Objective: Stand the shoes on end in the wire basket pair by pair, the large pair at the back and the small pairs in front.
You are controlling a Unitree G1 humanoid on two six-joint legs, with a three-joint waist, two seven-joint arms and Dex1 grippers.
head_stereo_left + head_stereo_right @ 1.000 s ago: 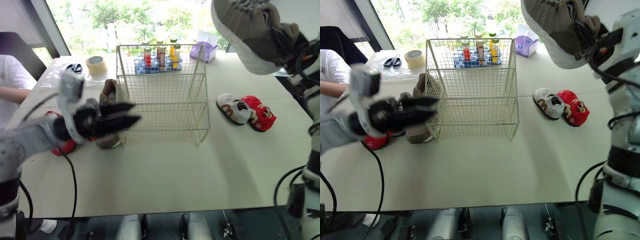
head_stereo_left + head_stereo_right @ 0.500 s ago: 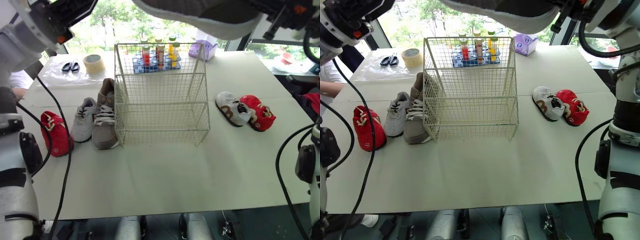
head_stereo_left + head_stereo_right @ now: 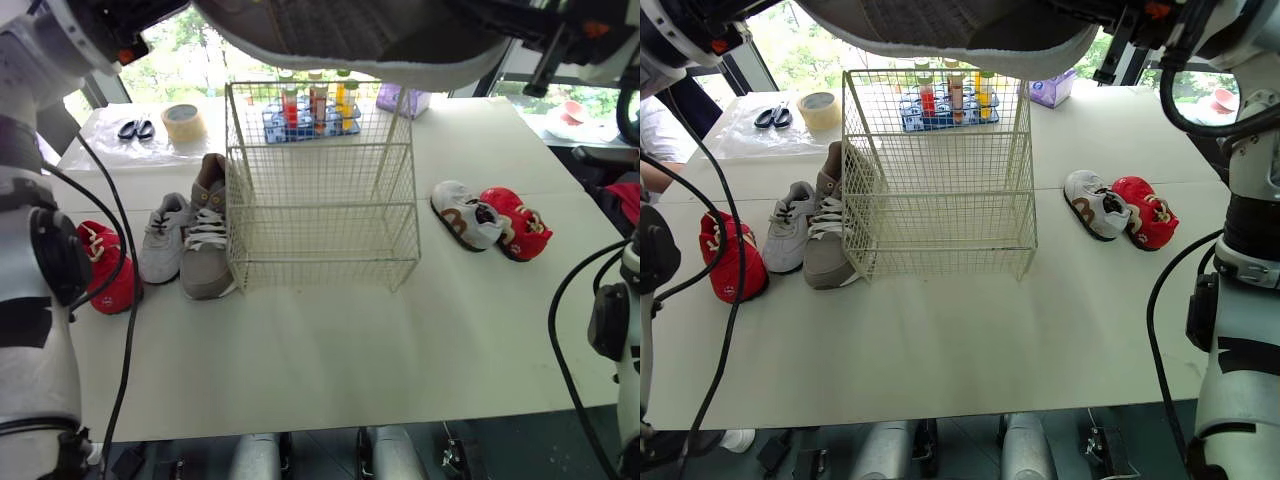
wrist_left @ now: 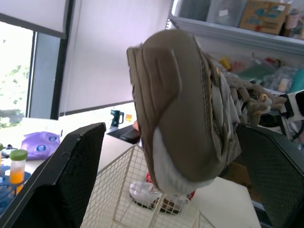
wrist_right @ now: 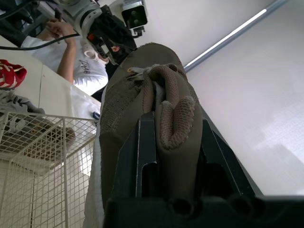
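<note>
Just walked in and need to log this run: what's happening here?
The right gripper is clamped on a large brown shoe, held high over the empty wire basket; the left gripper is open at its toe end. Its mate, a small grey shoe and a red shoe lie left of the basket; a white shoe and another red shoe lie right of it.

A lab workroom, judging by the vial rack [image 3: 302, 116], white table [image 3: 330, 345] and box-laden shelves [image 4: 228, 29].
</note>
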